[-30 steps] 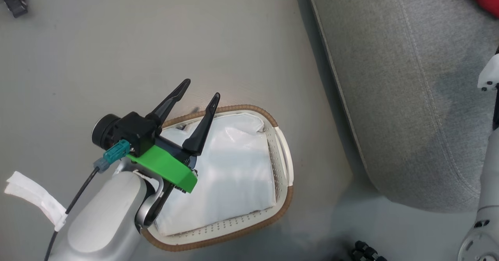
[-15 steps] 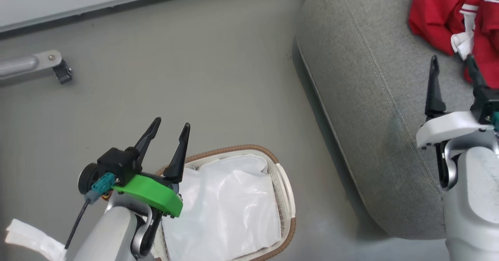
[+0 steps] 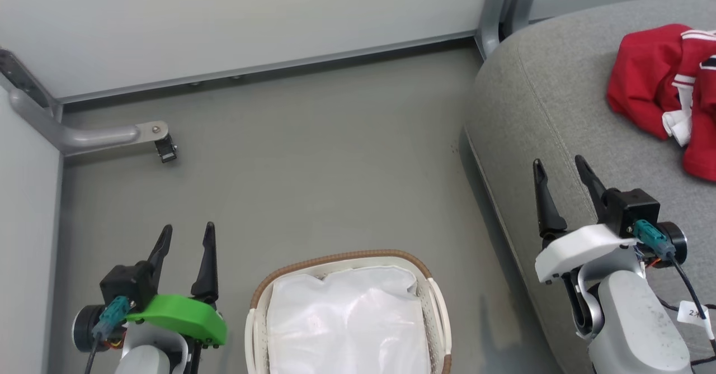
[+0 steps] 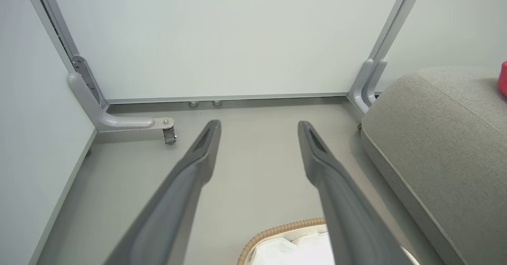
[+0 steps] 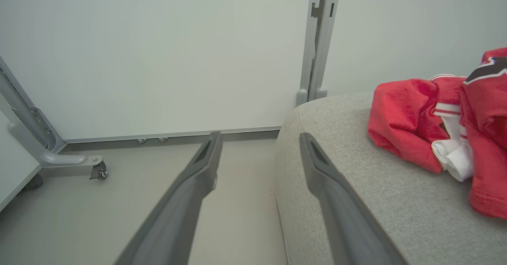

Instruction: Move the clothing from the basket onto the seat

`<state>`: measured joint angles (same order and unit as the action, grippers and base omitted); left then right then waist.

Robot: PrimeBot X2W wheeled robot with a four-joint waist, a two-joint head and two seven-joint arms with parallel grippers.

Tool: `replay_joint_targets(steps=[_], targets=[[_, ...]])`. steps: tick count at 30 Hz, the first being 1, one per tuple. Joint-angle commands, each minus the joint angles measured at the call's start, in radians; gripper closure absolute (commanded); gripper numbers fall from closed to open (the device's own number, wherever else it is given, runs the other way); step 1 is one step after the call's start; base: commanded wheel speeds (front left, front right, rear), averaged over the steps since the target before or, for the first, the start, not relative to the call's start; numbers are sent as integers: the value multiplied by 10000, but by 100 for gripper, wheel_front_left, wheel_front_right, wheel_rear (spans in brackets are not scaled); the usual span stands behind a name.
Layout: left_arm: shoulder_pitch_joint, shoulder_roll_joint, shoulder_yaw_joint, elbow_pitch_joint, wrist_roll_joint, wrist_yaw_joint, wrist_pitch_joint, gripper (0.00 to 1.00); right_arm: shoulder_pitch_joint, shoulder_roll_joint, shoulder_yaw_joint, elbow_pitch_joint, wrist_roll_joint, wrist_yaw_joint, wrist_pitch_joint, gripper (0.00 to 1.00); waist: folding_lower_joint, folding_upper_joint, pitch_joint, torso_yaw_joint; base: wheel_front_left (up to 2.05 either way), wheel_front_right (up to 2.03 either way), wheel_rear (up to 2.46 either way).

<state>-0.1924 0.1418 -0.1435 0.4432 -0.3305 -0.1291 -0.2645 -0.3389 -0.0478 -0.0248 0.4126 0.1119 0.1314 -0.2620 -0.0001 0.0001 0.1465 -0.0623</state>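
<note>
1. Our left gripper (image 3: 188, 227) and right gripper (image 3: 558, 161) both stand spread and empty; the clothing (image 3: 649, 83) lies on the seat (image 3: 559, 111), beyond the right gripper.
2. Reaching into the basket (image 3: 335, 257) between them could, we judge, snag its liner (image 3: 347, 318).

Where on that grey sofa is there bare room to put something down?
The seat is bare from its rounded edge to the red clothing. The floor between the basket and the wall is free too. Crowded: the seat's right end.
</note>
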Motion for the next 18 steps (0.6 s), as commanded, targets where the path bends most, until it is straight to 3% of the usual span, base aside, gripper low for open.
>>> replay_joint_targets(steps=[1,8,16,17,18], targets=[[296,-108,315,10,162,-24,5,0,251,-69,85,50,177,-14,-39,0,1,-1,-662,516,0,0,0],[1201,-551,1614,-182,729,-26,6,0,1056,-59,468,224,565,-14,-40,0,1,-1,-1200,696,0,0,0],[1948,-829,1989,-215,829,-27,5,0,1698,-56,563,275,681,-14,-40,0,1,-1,-1483,739,0,0,0],[1864,-804,1997,-181,827,0,4,100,1603,-12,565,273,659,0,2,100,1,-1,-1446,705,0,0,0],[1895,-844,1993,-76,831,2,3,100,1672,13,568,366,655,0,9,100,1,-1,-1452,707,0,0,0]])
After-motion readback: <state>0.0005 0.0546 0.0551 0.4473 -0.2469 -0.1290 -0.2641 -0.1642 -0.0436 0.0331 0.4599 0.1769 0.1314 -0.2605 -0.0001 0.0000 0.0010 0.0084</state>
